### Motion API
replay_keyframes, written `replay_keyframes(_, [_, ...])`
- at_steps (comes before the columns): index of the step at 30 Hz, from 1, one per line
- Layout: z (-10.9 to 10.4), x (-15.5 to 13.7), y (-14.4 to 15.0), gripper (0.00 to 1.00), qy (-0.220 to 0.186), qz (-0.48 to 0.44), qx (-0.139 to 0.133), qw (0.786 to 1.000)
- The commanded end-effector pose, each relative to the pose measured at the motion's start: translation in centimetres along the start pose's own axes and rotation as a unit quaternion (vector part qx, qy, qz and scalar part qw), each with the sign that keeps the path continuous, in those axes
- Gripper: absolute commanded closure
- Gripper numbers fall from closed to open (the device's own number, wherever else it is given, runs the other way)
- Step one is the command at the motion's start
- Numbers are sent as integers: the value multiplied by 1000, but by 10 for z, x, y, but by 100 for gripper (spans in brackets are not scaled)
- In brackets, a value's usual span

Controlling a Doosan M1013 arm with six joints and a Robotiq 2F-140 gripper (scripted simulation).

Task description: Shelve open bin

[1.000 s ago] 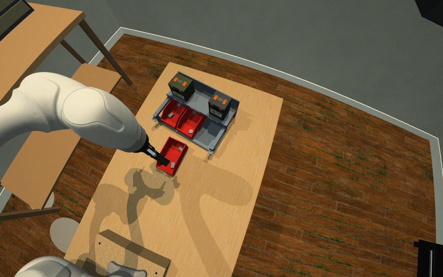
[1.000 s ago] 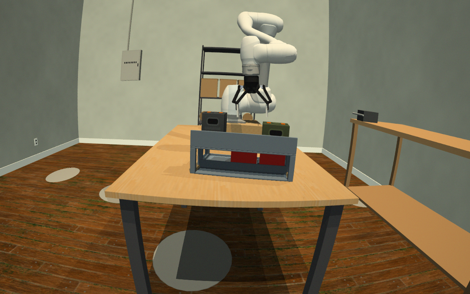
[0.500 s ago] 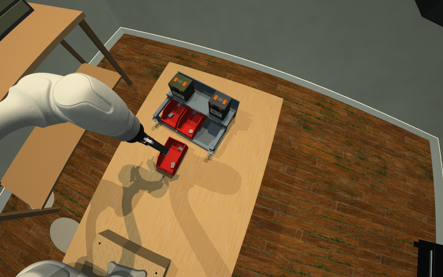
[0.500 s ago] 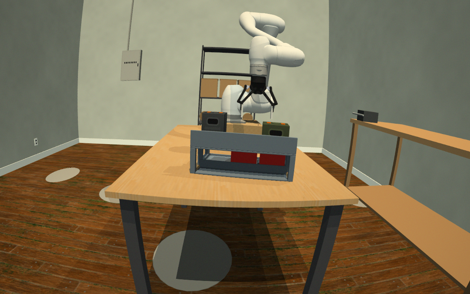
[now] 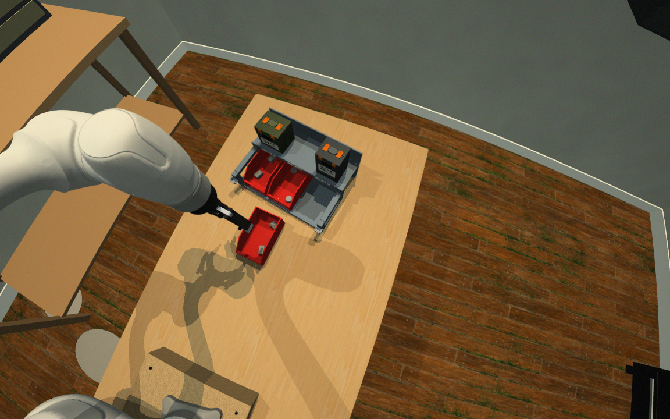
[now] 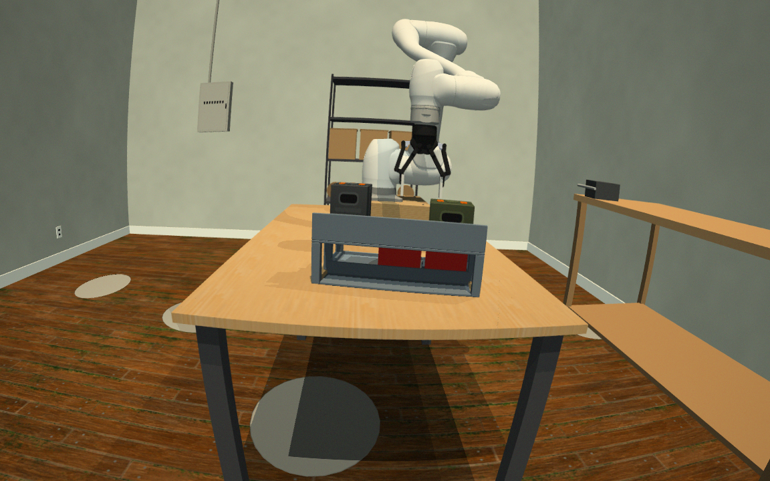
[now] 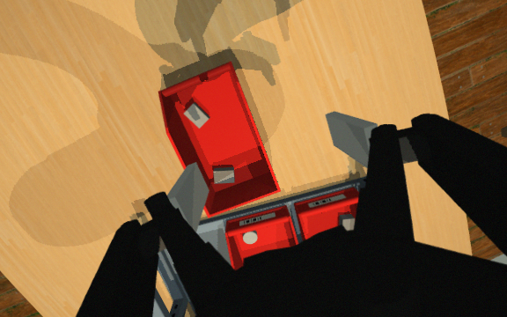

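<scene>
The red open bin (image 5: 262,234) (image 7: 223,132) stands on the table (image 5: 300,312) just in front of the grey shelf (image 5: 327,208) (image 6: 400,233), turned at a slight angle to it. Two grey parts (image 7: 196,114) (image 7: 224,174) lie in it. My gripper (image 5: 241,223) (image 6: 422,178) (image 7: 265,153) hangs above the bin's end nearest the shelf, fingers spread wide, with nothing between them. The exterior view does not show the bin; the shelf hides it. The shelf's free place (image 5: 316,200) is at the right end of the row.
Two red bins (image 5: 259,171) (image 5: 288,187) (image 7: 258,229) (image 7: 324,209) stand side by side in the shelf. A dark green box (image 5: 274,130) (image 6: 451,210) and a dark grey box (image 5: 332,159) (image 6: 350,198) stand on the shelf's upper board. The arm's base plate (image 5: 196,385) is at the table's near end.
</scene>
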State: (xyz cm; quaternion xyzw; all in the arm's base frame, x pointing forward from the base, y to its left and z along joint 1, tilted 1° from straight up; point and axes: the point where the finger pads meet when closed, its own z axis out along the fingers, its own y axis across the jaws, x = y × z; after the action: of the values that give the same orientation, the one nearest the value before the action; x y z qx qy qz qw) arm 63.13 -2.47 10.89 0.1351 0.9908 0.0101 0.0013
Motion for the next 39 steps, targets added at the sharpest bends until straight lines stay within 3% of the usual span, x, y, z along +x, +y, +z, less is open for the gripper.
replay_keyframes(1, [0, 0, 0, 100, 0, 0, 0, 1000])
replay_keyframes(38, [0, 0, 0, 100, 0, 0, 0, 1000])
replay_keyframes(39, [0, 0, 0, 85, 0, 0, 0, 1000])
